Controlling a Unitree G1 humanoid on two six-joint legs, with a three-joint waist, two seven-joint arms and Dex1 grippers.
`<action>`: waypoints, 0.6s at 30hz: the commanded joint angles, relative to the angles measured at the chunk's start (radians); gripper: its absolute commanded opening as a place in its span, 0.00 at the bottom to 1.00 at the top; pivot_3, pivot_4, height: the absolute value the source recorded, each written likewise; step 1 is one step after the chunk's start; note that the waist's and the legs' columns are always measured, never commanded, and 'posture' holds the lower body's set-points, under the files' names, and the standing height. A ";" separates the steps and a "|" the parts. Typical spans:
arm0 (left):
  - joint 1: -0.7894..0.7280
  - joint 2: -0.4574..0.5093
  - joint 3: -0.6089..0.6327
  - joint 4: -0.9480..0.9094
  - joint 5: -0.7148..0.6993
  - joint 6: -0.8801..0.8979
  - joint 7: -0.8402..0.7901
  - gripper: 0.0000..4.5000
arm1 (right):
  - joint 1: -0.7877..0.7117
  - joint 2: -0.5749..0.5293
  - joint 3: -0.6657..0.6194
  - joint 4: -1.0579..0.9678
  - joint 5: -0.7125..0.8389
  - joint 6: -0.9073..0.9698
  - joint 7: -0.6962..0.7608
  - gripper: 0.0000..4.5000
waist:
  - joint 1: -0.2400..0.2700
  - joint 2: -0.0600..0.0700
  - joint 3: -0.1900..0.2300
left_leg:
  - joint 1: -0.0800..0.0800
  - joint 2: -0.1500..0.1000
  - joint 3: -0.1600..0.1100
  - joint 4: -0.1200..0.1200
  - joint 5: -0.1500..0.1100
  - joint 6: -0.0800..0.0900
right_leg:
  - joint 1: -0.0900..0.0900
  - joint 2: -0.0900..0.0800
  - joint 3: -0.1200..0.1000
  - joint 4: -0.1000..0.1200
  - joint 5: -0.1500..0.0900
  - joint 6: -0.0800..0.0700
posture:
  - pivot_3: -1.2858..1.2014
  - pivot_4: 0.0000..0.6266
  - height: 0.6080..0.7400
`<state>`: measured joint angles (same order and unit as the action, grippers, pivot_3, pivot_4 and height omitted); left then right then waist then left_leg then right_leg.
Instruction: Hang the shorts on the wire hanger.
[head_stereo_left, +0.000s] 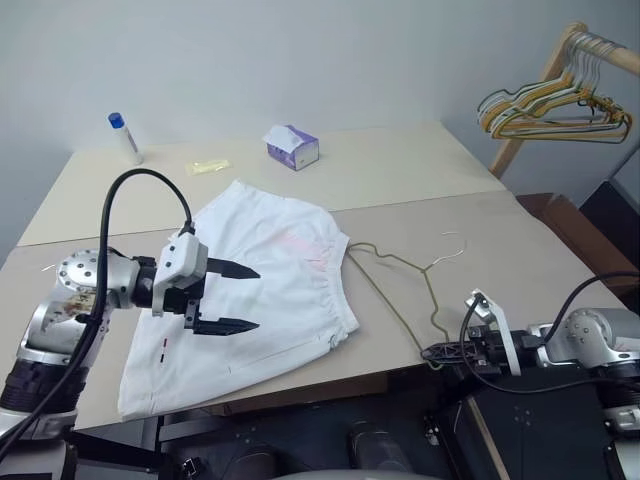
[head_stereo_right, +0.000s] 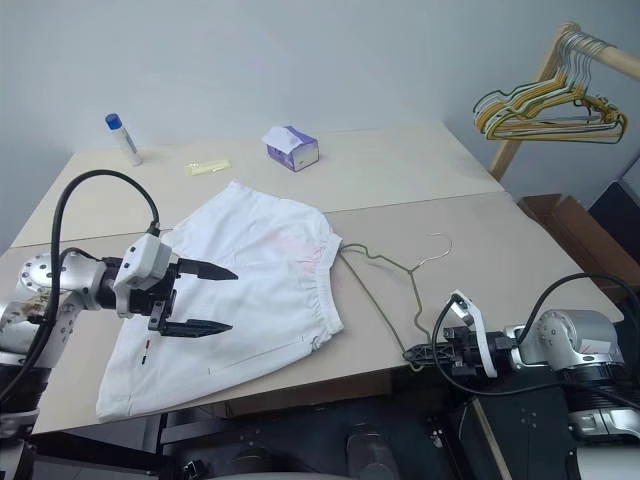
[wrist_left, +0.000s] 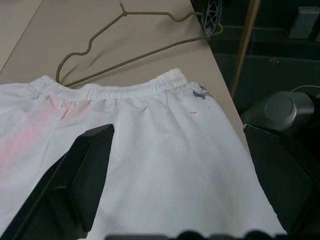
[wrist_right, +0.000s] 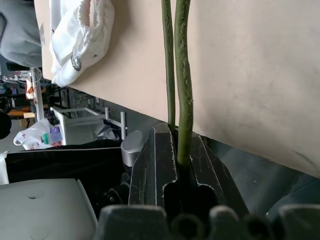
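Lying flat and spread on the bench (head_stereo_left: 420, 180), toward its near edge: the shorts (head_stereo_left: 250, 300), elastic waistband turned to the right-hand side and legs trailing to the near left corner, probably smoothed out so the waistband can be reached. Hovering over the leg end with both black fingers spread wide and nothing between them: the left hand (head_stereo_left: 228, 297), seemingly waiting to take up cloth. Resting just beside the waistband, one shoulder touching or nearly under it, hook pointing toward the far right: the wire hanger (head_stereo_left: 405, 275). Pinching the hanger's lower corner at the near edge, fingers fully closed on the doubled wire and coming in from below bench level: the right hand (head_stereo_left: 445, 352), likely steadying the wire so it can be slid into the waistband.

Showing a pale beige top made of two boards butted together, seam running across the middle. Sitting toward the far edge: a tissue pack (head_stereo_left: 292, 147), a small white bottle with blue cap (head_stereo_left: 124, 137) and a yellowish wrapper (head_stereo_left: 208, 167). Standing off the far right corner against a plain grey wall: a wooden rack (head_stereo_left: 540, 90) carrying spare hangers (head_stereo_left: 555, 110).
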<state>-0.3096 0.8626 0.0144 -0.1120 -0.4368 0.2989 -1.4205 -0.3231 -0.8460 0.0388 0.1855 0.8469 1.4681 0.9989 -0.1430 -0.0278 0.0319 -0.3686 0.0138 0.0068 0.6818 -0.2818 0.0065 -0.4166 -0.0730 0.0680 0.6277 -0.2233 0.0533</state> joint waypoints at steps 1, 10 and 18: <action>0.001 -0.003 0.006 -0.006 -0.005 -0.019 0.008 1.00 | -0.010 -0.002 -0.001 -0.042 0.014 -0.014 0.040 0.00 | 0.000 0.000 0.000 | 0.000 0.000 0.000 0.000 0.000 0.000 | 0.000 0.000 0.000 0.000 0.000 0.000 | 0.47 0.00 1.00; 0.011 -0.014 -0.009 -0.002 0.007 -0.037 0.017 1.00 | -0.101 -0.003 0.105 0.028 -0.034 -0.044 0.131 0.00 | -0.002 0.000 0.000 | 0.000 0.000 0.000 0.001 0.000 0.000 | 0.000 0.000 0.000 0.000 0.000 0.000 | 0.48 0.00 1.00; 0.032 -0.020 -0.014 -0.013 0.014 -0.049 0.042 1.00 | -0.277 0.016 0.249 0.179 -0.126 -0.079 0.244 0.00 | 0.004 0.000 0.000 | 0.000 0.000 0.000 0.001 0.000 0.000 | 0.000 0.000 0.000 0.001 0.001 -0.001 | 0.49 0.00 1.00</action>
<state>-0.2748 0.8375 -0.0073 -0.1052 -0.4280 0.2634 -1.3866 -0.5688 -0.8408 0.2680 0.3497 0.7367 1.4135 1.2014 -0.1390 -0.0278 0.0319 -0.3683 0.0138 0.0061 0.6828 -0.2818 0.0065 -0.4165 -0.0730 0.0680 0.6284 -0.2228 0.0526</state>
